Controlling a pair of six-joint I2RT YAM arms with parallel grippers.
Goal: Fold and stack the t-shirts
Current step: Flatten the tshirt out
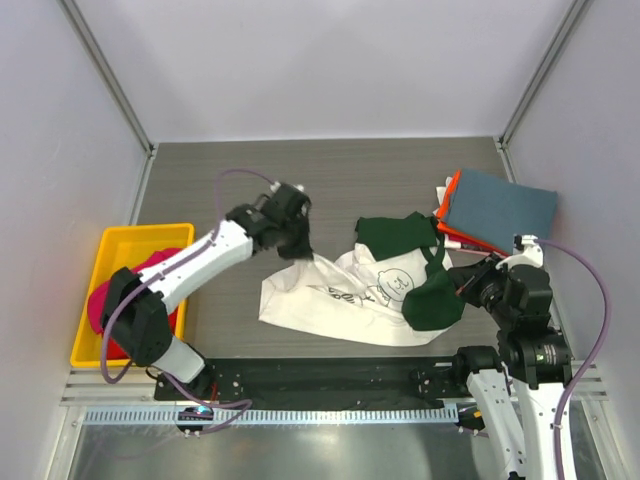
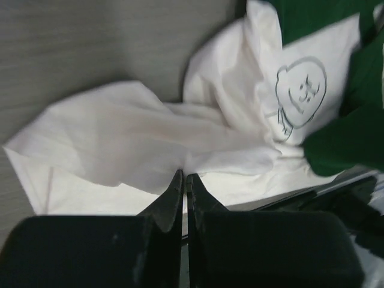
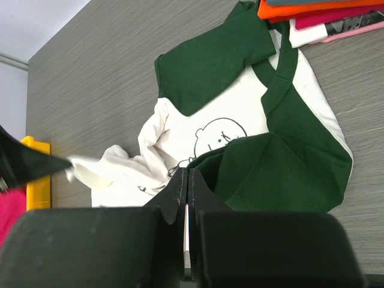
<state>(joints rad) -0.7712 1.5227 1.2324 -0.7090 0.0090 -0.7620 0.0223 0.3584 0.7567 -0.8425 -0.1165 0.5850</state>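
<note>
Left gripper [image 1: 298,252], right gripper [image 1: 462,288] on t-shirt [image 1: 340,300]

Bright, even light w/ soft shadows; L wrist view blurry, fingers [image 2: 161,211] out of focus.

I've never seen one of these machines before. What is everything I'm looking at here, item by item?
t-shirt: one, cream-white with dark green sleeves and a drawn face, crumpled mid-table
folded shirts: one stack, slate-blue on top, orange and magenta edges beneath, far right of the table
bin: one, yellow, left edge of the table
cloth in bin: one bundle, magenta
table: one, grey wood-grain
left gripper: one, black, shut on the t-shirt's white corner
right gripper: one, black, shut on the t-shirt's green edge
</note>
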